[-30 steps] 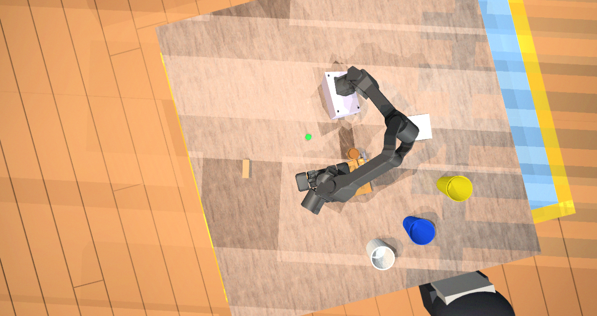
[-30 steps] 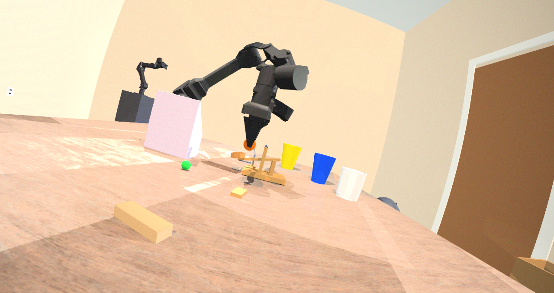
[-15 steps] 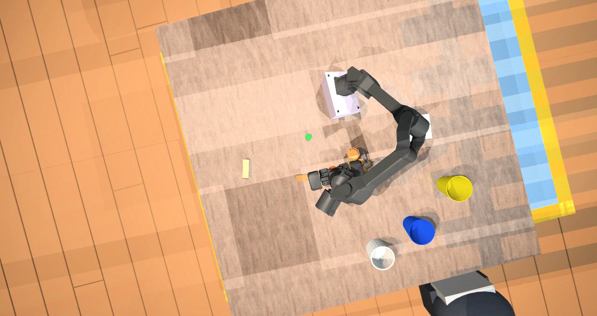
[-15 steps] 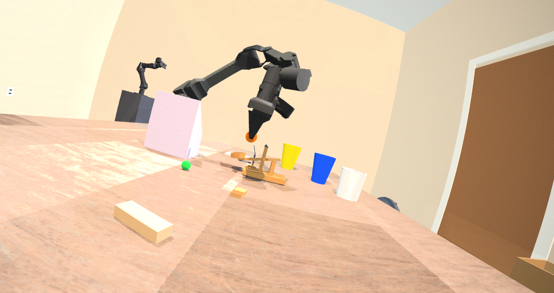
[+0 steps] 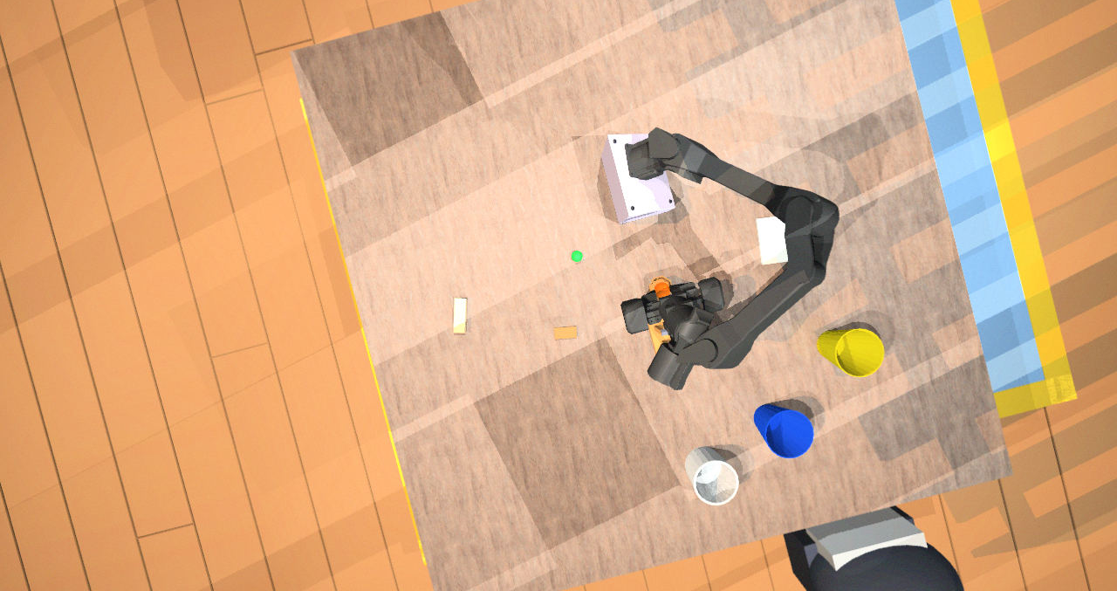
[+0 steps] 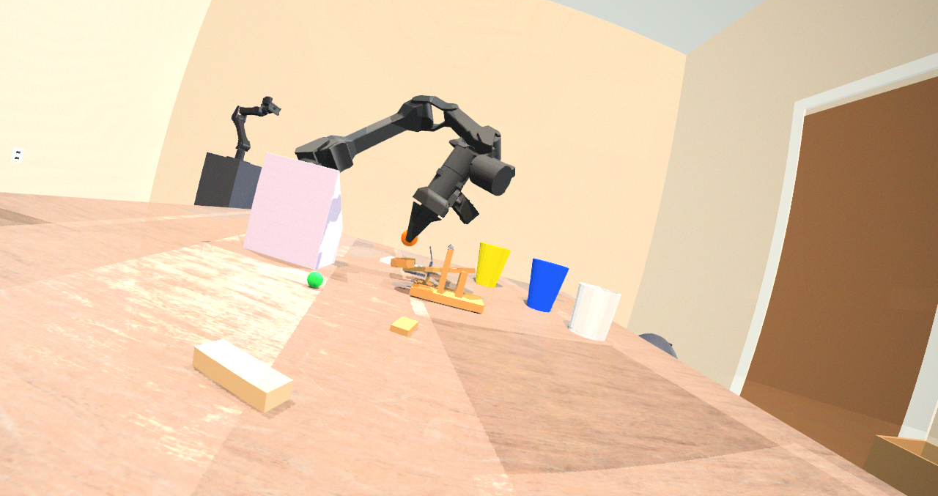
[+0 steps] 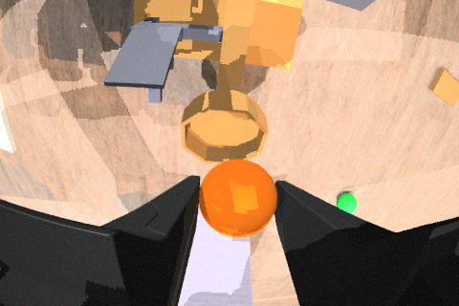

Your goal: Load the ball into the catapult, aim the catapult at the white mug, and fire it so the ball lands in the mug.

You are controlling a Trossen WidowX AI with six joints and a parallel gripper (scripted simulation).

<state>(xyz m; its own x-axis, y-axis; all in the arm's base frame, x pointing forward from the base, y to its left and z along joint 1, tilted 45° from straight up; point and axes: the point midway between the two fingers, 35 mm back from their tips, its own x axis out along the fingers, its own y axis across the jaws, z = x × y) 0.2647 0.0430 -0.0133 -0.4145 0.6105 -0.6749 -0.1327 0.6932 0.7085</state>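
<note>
My gripper [image 6: 410, 238] [image 7: 237, 188] is shut on the orange ball [image 5: 662, 286] [image 6: 406, 238] [image 7: 238, 198]. It holds the ball in the air above the cup end of the catapult [image 6: 445, 299] [image 7: 274, 33]. In the wrist view the catapult's round cup [image 7: 222, 128] is empty and shows just beyond the ball. In the top view the arm hides much of the catapult. The white mug [image 5: 715, 483] [image 6: 593, 312] stands upright near the table's lower edge in the top view, and at the right of the row of vessels in the exterior view.
A blue cup [image 5: 789, 433] [image 6: 547, 285] and a yellow cup [image 5: 859, 352] [image 6: 492, 264] stand beside the white mug. A green ball [image 5: 577, 256] [image 6: 314, 280] [image 7: 346, 203], a small orange block [image 5: 565, 332] [image 6: 404, 326] and a pale block [image 5: 460, 315] [image 6: 239, 374] lie on the table. The arm's base is on a pale box [image 6: 292, 211].
</note>
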